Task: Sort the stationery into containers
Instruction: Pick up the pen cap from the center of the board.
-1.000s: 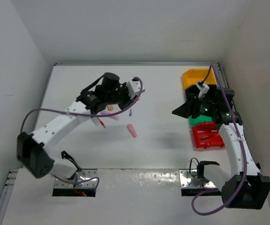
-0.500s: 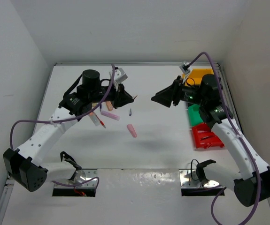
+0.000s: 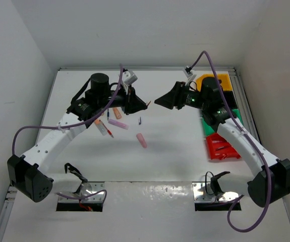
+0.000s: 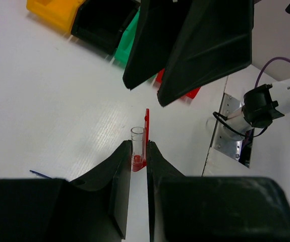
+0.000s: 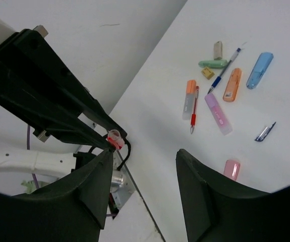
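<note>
My left gripper (image 3: 145, 105) is raised over the table's middle and shut on a clear pen cap with a red clip (image 4: 139, 145). My right gripper (image 3: 158, 101) is open and empty, facing the left one a short gap away. In the right wrist view the cap (image 5: 115, 139) sits just off my left fingertip (image 5: 107, 156). A pink marker (image 3: 141, 140), a lilac marker (image 3: 118, 123), a red pen (image 5: 193, 112), orange markers (image 5: 232, 84), a blue marker (image 5: 259, 69) and a blue pen (image 5: 225, 70) lie on the table. Yellow (image 3: 208, 80), black (image 3: 230, 96), green (image 3: 236, 117) and red (image 3: 220, 146) bins stand in a column at the right.
A small blue pen cap (image 3: 139, 121) lies near the lilac marker. A green marker (image 5: 213, 64) and small beige pieces (image 5: 218, 49) lie at the far end of the pile. White walls close the table's back and sides.
My right gripper swung left from over the bins to the table's middle. My left gripper rose and turned right with the cap, so the two now face each other.
</note>
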Motion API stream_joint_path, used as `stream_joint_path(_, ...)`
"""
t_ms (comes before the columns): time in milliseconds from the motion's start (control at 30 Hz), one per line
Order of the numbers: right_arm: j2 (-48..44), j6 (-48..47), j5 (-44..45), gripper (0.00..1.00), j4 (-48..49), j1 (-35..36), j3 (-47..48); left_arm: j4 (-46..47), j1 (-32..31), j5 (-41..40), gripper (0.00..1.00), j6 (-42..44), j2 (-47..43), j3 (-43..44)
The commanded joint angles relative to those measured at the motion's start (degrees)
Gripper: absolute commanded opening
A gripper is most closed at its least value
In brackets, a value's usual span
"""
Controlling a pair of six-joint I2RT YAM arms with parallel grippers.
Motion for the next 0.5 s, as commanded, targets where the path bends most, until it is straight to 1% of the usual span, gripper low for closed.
stream_joint_path(0, 0.53, 2.04, 1.13, 0.52, 3.68, 1.96, 5.27, 2.86, 0.47, 1.28, 0.0, -1.41, -0.47, 1.24)
stream_joint_path(333, 3.08, 3.98, 1.22, 0.5, 5.26, 3.37, 6.79, 2.86, 0.12, 0.31, 0.0, -1.58, 0.33, 1.32)
stream_joint_path(467, 3.52, 3.89, 2.0, 0.49, 4.04, 3.9, 7.06, 2.68, 0.12, 0.22, 0.0, -1.58, 0.68, 1.94)
